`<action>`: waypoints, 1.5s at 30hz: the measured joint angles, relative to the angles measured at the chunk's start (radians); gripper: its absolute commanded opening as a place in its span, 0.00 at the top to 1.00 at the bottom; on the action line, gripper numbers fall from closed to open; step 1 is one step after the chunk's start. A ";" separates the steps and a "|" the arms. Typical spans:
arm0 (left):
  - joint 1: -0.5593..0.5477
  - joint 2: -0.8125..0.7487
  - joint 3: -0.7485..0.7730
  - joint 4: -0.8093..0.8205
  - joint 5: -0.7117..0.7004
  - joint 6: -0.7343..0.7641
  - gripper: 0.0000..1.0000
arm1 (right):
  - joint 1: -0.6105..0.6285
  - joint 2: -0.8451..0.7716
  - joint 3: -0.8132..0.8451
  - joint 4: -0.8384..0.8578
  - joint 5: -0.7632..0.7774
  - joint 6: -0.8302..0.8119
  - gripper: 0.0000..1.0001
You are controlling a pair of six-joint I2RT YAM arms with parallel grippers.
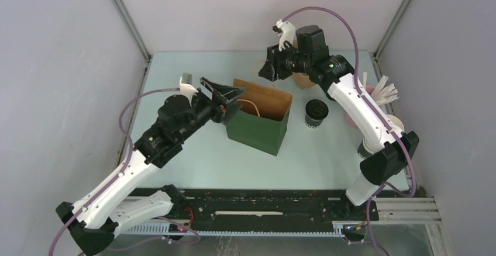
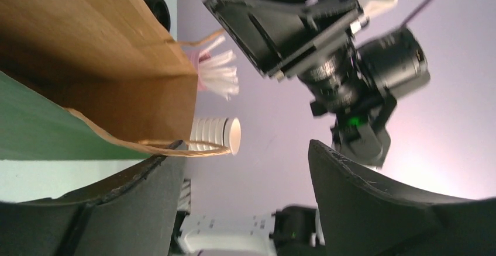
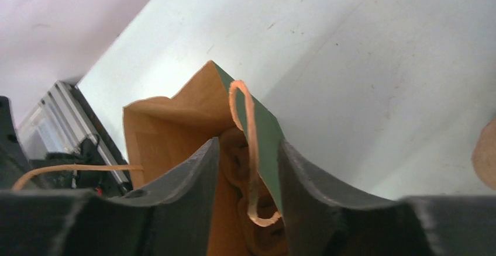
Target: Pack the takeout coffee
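The takeout coffee (image 1: pixel 316 113), a dark-and-white cup with a black lid, stands upright on the table just right of the bag. The green paper bag (image 1: pixel 260 121) with a brown inside stands open in the middle. My right gripper (image 1: pixel 269 69) is at the bag's far rim. In the right wrist view it (image 3: pixel 248 145) is closing on the bag's wall (image 3: pixel 266 130) and its twine handle (image 3: pixel 248 121). My left gripper (image 1: pixel 233 97) is open and empty at the bag's left rim. In the left wrist view it (image 2: pixel 248 151) is wide open, with the bag (image 2: pixel 88 45) and a handle loop beside its left finger.
A pink cup of white straws (image 1: pixel 380 95) and a stack of lidless paper cups (image 1: pixel 377 139) stand at the right, partly behind the right arm. Both show in the left wrist view, straws (image 2: pixel 219 72) and stack (image 2: pixel 216 134). A brown object (image 1: pixel 301 80) sits behind the bag.
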 measured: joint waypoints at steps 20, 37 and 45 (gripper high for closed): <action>0.069 0.132 0.230 -0.131 -0.232 0.132 1.00 | 0.095 -0.089 0.006 -0.008 0.126 0.047 1.00; 0.346 0.059 0.051 -0.219 0.130 0.328 1.00 | 0.141 -0.179 -0.159 0.027 0.124 0.152 1.00; 0.348 0.084 0.379 -0.236 0.259 0.377 1.00 | 0.153 -0.216 0.029 -0.065 0.175 0.146 1.00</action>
